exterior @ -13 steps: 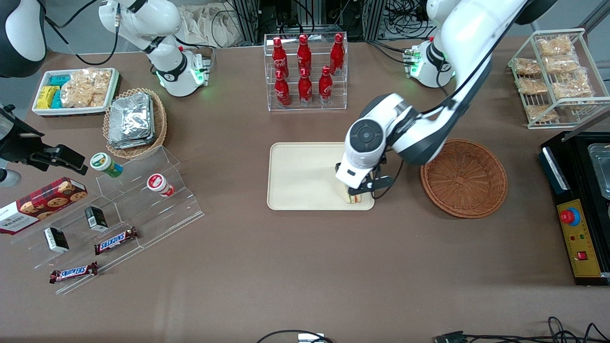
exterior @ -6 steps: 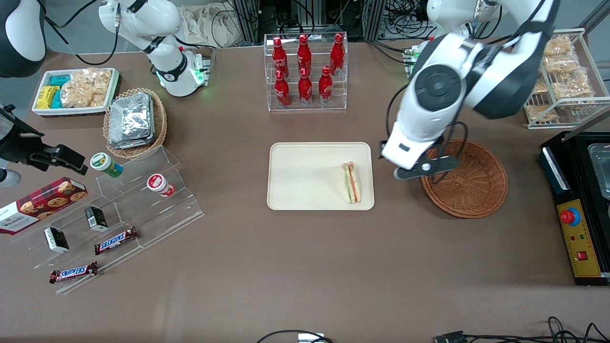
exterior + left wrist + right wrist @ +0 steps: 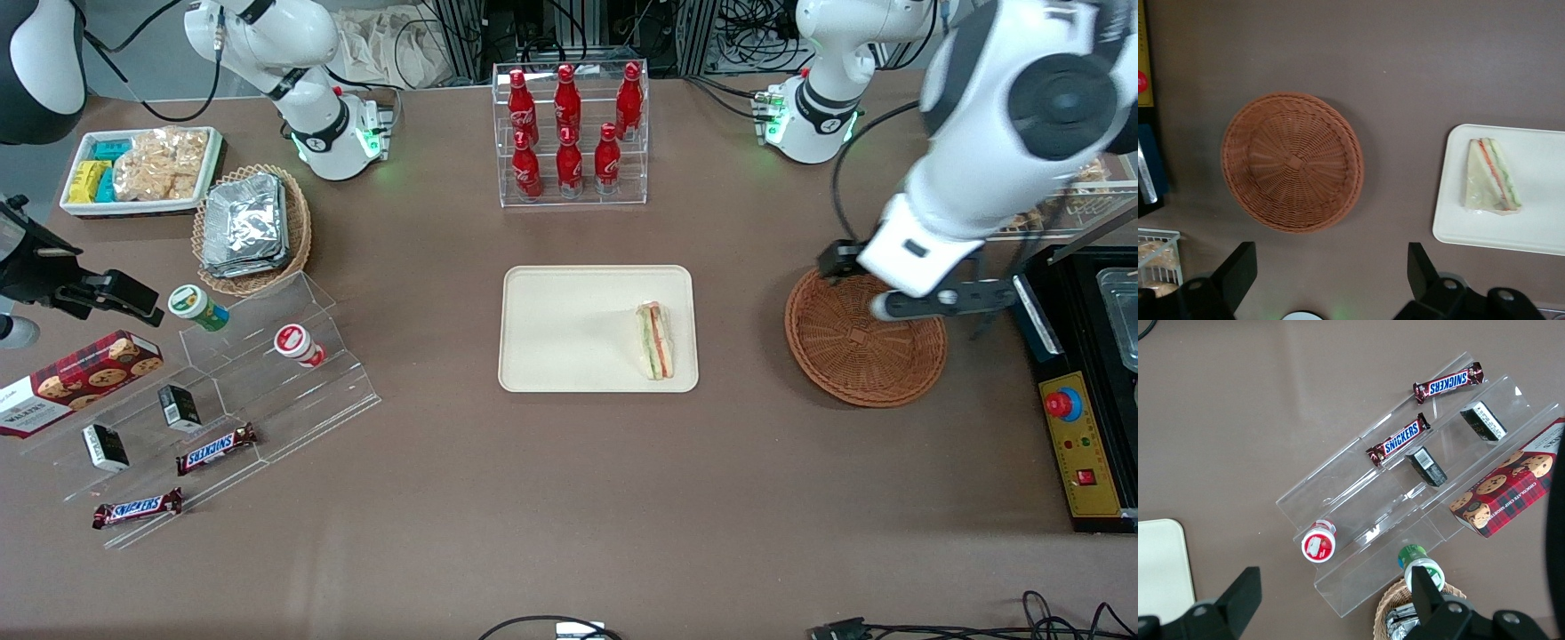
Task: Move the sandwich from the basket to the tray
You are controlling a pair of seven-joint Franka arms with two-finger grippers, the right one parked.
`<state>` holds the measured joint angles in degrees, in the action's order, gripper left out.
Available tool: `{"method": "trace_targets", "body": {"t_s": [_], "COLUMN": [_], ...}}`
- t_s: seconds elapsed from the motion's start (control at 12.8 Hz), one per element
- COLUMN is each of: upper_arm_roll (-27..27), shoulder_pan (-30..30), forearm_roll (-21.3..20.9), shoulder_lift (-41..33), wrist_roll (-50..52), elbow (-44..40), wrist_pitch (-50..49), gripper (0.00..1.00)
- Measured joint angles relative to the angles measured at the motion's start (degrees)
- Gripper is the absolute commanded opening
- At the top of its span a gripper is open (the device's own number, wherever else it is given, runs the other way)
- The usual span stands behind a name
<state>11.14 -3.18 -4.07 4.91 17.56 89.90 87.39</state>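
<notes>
The sandwich (image 3: 655, 340), a clear-wrapped wedge with green and red-orange filling, lies on the cream tray (image 3: 569, 329), at the tray's end nearest the basket. The reddish-brown wicker basket (image 3: 853, 356) is empty and sits beside the tray, toward the working arm's end. My left gripper (image 3: 925, 293) hangs open and empty high above the basket's edge. In the left wrist view the gripper (image 3: 1330, 270) has its fingers wide apart, with the basket (image 3: 1291, 162), the sandwich (image 3: 1491, 177) and the tray (image 3: 1538, 227) all below it.
A clear rack of red bottles (image 3: 569, 133) stands farther from the camera than the tray. A black control box with a red button (image 3: 1080, 427) and a wire rack of snacks (image 3: 1040, 124) stand at the working arm's end. A tan basket of foil packets (image 3: 252, 227) and acrylic steps (image 3: 222, 391) lie toward the parked arm's end.
The gripper let go of the sandwich on the tray, rose, and swung away toward the working arm's end, ending above the basket. The sandwich stays on the tray.
</notes>
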Motion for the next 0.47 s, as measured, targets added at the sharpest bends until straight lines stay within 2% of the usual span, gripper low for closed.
{"method": "trace_targets", "body": {"t_s": [0.23,0.47], "upper_arm_roll": [-7.5,-11.45], "shoulder_pan": [-0.9,-1.09], "forearm_roll": [1.85,2.43], "shoulder_lift": [-1.53,-3.22], "wrist_roll": [-6.52,-9.84], "elbow": [0.43,1.59], "wrist_pitch": [0.06,0.13], "gripper": [1.0,1.0]}}
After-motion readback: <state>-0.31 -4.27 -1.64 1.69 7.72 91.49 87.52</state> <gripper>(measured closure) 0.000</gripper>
